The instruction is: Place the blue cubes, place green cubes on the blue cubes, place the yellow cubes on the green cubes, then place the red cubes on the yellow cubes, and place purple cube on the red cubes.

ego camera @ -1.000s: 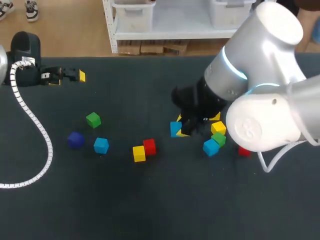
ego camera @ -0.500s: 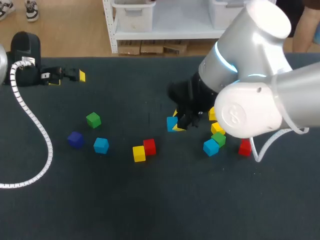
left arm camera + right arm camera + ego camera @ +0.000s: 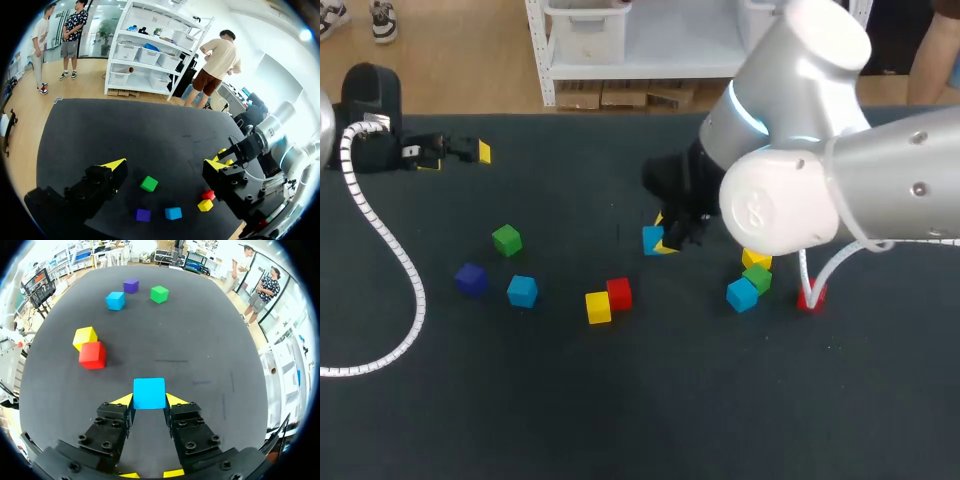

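Right end effector [image 3: 149,401]: clamped on the held blue cube [image 3: 149,393], one finger on each side; centre of the head frame.
Left end effector [image 3: 165,166]: fingers spread wide; upper left, over the counter [image 3: 520,400].
Left group: green cube [image 3: 506,240], purple cube [image 3: 471,279], loose blue cube [image 3: 522,291].
Lower centre: yellow cube [image 3: 598,307] touching red cube [image 3: 619,293].

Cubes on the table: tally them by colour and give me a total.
blue cubes: 3
green cubes: 2
yellow cubes: 3
red cubes: 2
purple cube: 1
Total: 11; the right arm covers part of the table and may hide more.
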`<state>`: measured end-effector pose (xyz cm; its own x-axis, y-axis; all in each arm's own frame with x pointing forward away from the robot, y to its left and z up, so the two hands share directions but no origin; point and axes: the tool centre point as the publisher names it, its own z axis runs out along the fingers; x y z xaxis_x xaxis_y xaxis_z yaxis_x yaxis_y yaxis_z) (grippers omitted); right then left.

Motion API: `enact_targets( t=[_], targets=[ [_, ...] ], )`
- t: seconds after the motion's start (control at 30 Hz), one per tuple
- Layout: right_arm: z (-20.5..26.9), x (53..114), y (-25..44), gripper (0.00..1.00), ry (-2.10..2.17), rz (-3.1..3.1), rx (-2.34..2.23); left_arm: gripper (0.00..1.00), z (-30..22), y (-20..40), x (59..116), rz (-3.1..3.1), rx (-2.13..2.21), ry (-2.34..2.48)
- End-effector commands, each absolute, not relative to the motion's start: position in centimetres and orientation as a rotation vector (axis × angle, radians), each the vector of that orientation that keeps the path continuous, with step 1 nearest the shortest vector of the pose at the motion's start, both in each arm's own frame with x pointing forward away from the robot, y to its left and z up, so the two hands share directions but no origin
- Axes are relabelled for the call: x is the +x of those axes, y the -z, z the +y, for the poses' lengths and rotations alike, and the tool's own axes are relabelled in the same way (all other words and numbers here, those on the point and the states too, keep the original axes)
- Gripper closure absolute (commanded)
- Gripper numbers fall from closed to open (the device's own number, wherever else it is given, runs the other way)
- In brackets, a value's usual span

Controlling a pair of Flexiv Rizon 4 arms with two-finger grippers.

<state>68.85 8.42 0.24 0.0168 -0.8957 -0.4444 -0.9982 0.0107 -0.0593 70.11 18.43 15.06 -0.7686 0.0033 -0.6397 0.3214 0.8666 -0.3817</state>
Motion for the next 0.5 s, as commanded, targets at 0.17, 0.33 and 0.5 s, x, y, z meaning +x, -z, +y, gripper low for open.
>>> enact_targets(
  t=[0.17,0.33,0.5],
  targets=[
    [8.96,69.58,0.65,1.00,-0.408,1.962,-1.928,0.00,18.48,-15.03,70.12,2.377,0.234,0.636],
    [9.12,69.65,0.91,1.00,-0.411,1.970,-1.915,0.00,18.48,-15.03,70.12,2.377,0.234,0.636],
    [9.21,69.87,1.02,1.00,-0.410,1.975,-1.904,0.00,18.48,-15.03,70.12,2.377,0.234,0.636]
  ],
)
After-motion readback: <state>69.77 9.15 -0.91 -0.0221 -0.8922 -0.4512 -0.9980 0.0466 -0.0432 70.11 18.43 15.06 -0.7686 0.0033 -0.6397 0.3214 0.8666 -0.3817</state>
